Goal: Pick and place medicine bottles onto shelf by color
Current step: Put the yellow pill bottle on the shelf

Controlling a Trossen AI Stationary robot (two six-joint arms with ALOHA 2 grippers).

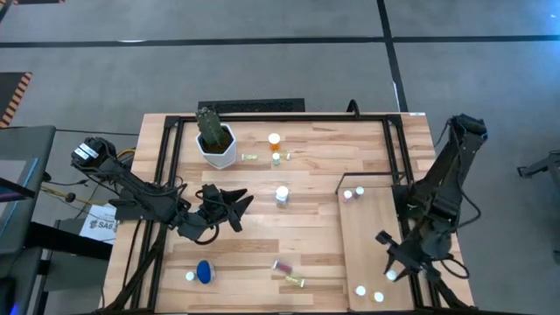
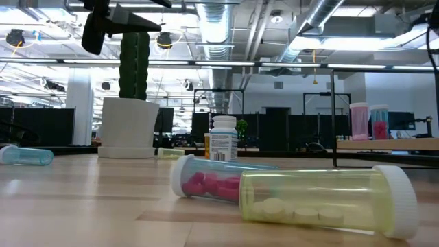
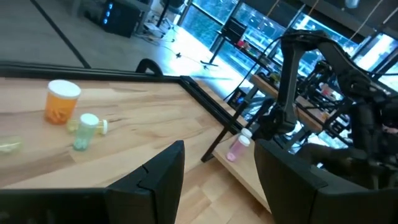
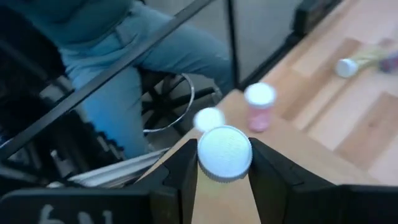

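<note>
Here, right hand (image 4: 224,165) pinching white-capped bottle (image 4: 224,152) over shelf (image 1: 372,241); left hand (image 1: 229,208) spread, empty, above table.

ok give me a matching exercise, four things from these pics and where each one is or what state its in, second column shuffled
Things:
1. cactus pot
2. blue bottle
3. white-capped bottle
4. yellow-green bottle

Places or states:
A. lying on its side, nearest the low camera
B. gripped between the right gripper's jaws, over the shelf
C. far side of the table, on the left arm's side
D. near edge of the table, by the left arm

Pairs: 1-C, 2-D, 3-B, 4-A
</note>
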